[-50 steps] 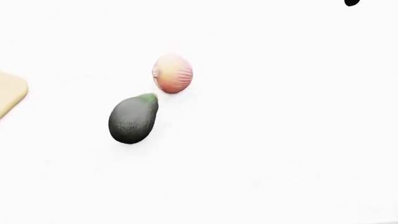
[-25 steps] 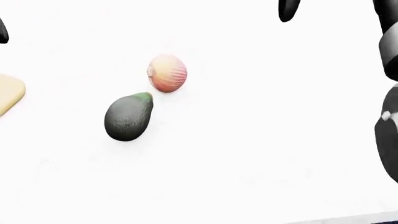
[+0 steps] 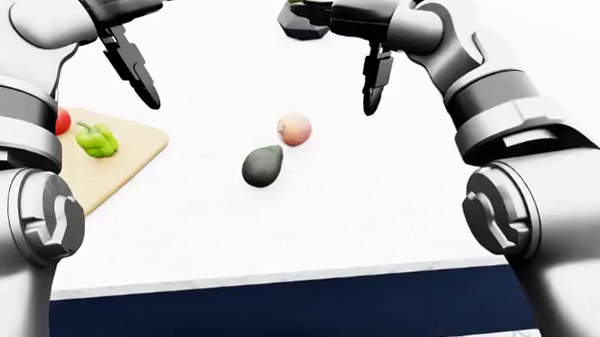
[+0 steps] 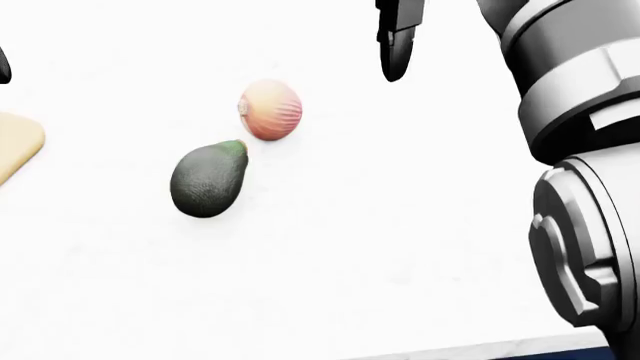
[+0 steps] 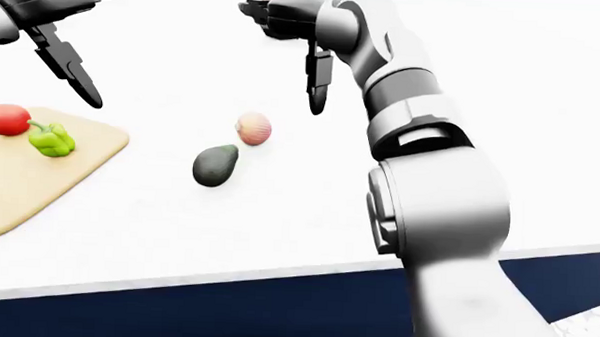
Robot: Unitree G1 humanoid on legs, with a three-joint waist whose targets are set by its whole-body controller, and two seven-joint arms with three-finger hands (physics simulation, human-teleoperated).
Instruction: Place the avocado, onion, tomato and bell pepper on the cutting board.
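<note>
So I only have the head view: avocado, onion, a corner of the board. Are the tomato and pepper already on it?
Observer: Yes. The tomato and the bell pepper both lie on the cutting board, near its upper left in the right-eye view.
Operator: Where's the left hand? I see just a black sliver.
Observer: The left hand is raised over the counter above the board's right edge, fingers open, holding nothing.
Operator: And the right?
Observer: The right hand is above and right of the onion, fingers pointing down, empty. The avocado lies just below the onion.
</note>
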